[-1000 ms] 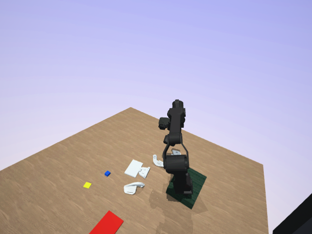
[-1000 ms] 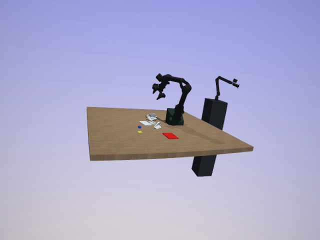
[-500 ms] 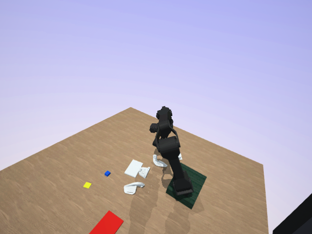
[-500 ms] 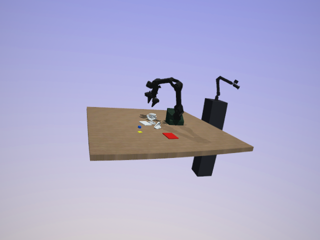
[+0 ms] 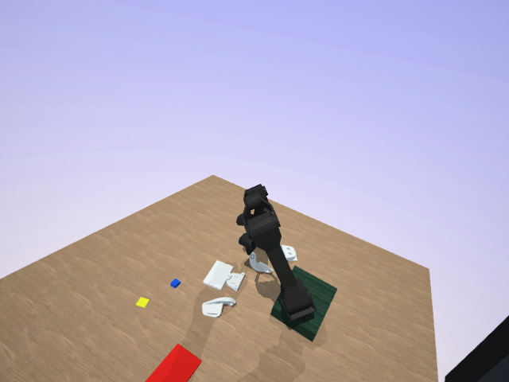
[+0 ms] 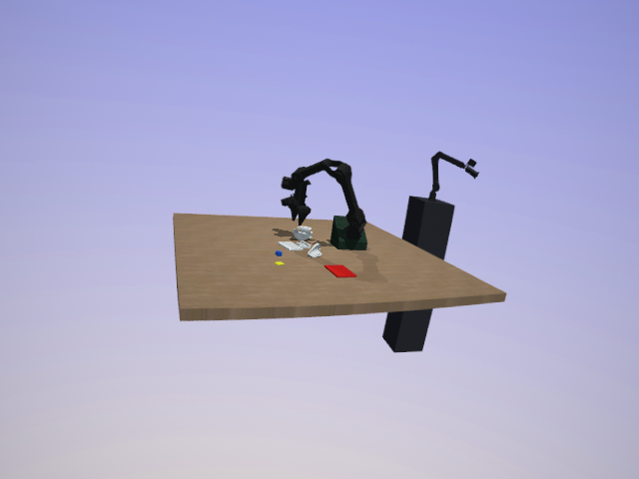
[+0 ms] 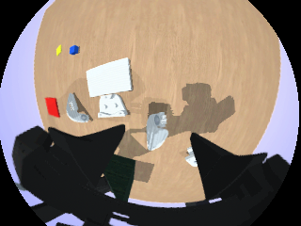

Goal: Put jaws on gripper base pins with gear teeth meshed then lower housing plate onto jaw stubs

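The white gripper base [image 5: 219, 274] [image 6: 290, 245] [image 7: 109, 80] lies flat, its narrower end with small pins towards the arm. One jaw [image 5: 211, 308] [image 6: 315, 252] [image 7: 73, 109] lies on the table on the red mat's side of the base. The other jaw [image 5: 259, 266] [image 7: 155, 139] lies on the base's other side. Neither jaw is on the base. The housing plate [image 5: 289, 252] [image 7: 190, 159] lies apart beyond that second jaw, partly hidden by a finger in the wrist view. My gripper [image 6: 298, 222] [image 7: 158, 132] is open and empty, pointing down above the second jaw.
A blue cube [image 5: 175, 282] [image 6: 279, 253] [image 7: 73, 49] and a yellow square [image 5: 142, 302] [image 6: 279, 263] [image 7: 58, 50] lie beyond the base. A red mat [image 5: 176, 365] [image 6: 340, 270] [image 7: 52, 107] lies to one side. The arm stands on a dark green block [image 5: 324, 291] [image 6: 340, 235] [image 7: 123, 174].
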Available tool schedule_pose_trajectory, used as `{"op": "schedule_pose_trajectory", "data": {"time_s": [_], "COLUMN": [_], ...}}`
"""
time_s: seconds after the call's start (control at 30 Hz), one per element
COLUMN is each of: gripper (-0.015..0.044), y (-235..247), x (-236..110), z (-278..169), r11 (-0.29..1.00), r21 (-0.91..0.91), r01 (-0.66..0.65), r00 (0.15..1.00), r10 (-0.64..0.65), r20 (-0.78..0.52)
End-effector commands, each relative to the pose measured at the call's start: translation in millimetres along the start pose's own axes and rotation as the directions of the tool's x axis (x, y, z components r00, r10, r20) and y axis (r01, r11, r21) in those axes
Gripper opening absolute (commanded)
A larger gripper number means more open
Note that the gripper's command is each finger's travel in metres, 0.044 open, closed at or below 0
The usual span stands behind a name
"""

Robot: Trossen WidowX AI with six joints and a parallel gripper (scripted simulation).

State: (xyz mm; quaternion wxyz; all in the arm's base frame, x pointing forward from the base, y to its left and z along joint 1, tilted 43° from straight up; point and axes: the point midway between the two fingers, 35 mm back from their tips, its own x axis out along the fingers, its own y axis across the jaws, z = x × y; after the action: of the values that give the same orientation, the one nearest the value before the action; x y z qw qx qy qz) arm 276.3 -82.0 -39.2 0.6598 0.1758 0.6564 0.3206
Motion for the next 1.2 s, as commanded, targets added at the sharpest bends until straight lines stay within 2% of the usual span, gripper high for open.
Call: {"op": "schedule_pose_trajectory", "data": {"time_s": [0.0,1.17], "gripper": [0.044,0.044], "y": [1,1], "x": [4,61], "z": [1,1], "r11": [1.0,1.0], "r21": [0.012,0.011], "r01": [-0.012,-0.014], "r00": [1.0,1.0], "r10": [0.012,0.014], "r20": [-0.005,-0.004]}}
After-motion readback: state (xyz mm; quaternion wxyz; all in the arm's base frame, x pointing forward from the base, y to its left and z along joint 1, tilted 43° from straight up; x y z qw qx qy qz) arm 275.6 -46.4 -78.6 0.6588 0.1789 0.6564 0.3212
